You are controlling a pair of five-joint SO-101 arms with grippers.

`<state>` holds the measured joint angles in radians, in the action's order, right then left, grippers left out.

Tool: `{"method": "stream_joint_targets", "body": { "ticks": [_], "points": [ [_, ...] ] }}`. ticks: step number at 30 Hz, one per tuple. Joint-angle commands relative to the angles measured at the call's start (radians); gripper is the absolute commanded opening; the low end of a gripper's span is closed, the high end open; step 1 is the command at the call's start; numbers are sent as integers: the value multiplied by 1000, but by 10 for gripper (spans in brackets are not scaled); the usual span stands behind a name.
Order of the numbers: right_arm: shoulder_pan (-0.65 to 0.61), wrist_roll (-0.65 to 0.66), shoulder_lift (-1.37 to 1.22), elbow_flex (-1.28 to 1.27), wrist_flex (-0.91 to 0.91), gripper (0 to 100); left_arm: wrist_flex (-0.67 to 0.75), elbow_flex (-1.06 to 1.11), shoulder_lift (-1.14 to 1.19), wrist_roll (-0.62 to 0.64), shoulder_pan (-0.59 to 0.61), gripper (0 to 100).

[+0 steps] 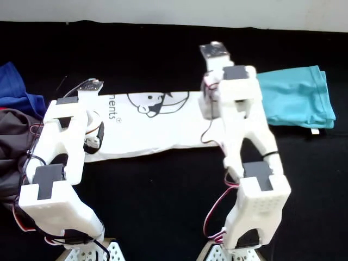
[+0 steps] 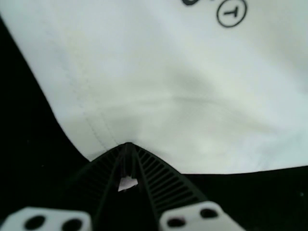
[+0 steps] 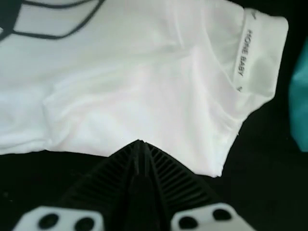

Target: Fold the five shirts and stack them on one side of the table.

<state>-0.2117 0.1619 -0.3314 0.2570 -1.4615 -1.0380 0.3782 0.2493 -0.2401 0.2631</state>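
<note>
A white shirt (image 1: 147, 122) with a dark print lies as a long band across the black table. My left gripper (image 1: 92, 142) is at its left end, near the front edge. In the left wrist view that gripper (image 2: 127, 147) is shut on the shirt's hem (image 2: 144, 96), with a scrap of white cloth between the fingers. My right gripper (image 3: 139, 143) is shut at the front edge of the shirt's collar end (image 3: 159, 96), tips overlapping the cloth. From above, the right arm (image 1: 239, 109) covers that end. A folded teal shirt (image 1: 296, 98) lies at the right.
A blue shirt (image 1: 13, 89) and a dark garment (image 1: 13, 147) are heaped at the table's left edge, beside the left arm. Teal cloth (image 3: 301, 96) shows beside the white shirt's collar label (image 3: 246, 53). Bare black tabletop (image 1: 163, 201) lies in front between the arm bases.
</note>
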Motion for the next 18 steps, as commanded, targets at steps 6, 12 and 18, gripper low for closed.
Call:
{"method": "stream_joint_targets", "body": {
  "ticks": [6, 12, 18],
  "points": [
    [134, 107, -79, 38, -65, 7, 26, 7, 10, 5, -7, 9],
    [180, 144, -116, 39, -64, 7, 26, 7, 10, 5, -5, 9],
    [231, 143, 16, -77, -45, 7, 26, 7, 10, 5, -5, 9]
  ]
}}
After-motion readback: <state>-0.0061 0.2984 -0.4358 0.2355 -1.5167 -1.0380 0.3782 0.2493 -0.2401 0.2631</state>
